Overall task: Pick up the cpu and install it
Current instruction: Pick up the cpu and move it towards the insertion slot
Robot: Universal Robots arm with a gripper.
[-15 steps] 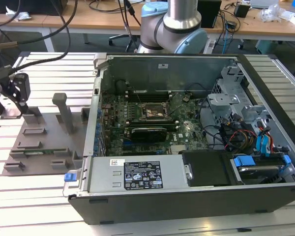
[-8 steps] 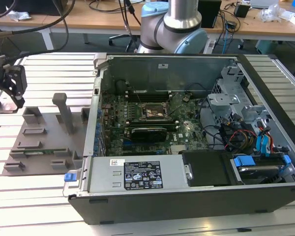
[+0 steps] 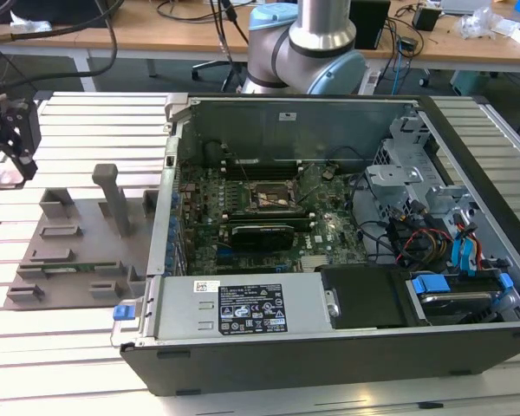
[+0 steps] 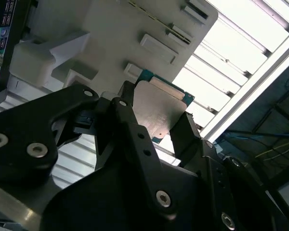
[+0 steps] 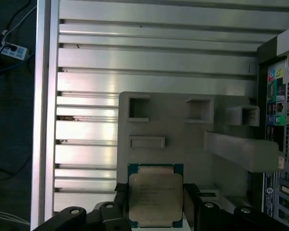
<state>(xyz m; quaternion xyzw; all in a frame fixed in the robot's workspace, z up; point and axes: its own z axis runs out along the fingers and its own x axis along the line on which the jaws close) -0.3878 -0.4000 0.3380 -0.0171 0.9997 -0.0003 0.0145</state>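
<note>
The cpu (image 5: 155,198) is a flat square chip with a silvery top plate and a green rim. It sits between my gripper's (image 5: 155,204) two black fingers (image 5: 119,199), which are shut on its opposite edges. In the second wrist view the cpu (image 4: 160,111) is held the same way by the gripper (image 4: 156,120), clear above the grey fixture plate (image 4: 111,33). In the exterior view the gripper (image 3: 14,139) hangs at the exterior view's far left, above the slatted table. The dark square socket (image 3: 273,196) lies open on the motherboard inside the computer case (image 3: 329,347).
The grey fixture plate (image 3: 78,234) with raised blocks and an upright post (image 3: 114,198) lies between the gripper and the case. A long black expansion card (image 3: 262,232) sits just in front of the socket. Drive cages and cables (image 3: 433,225) fill the case's right side.
</note>
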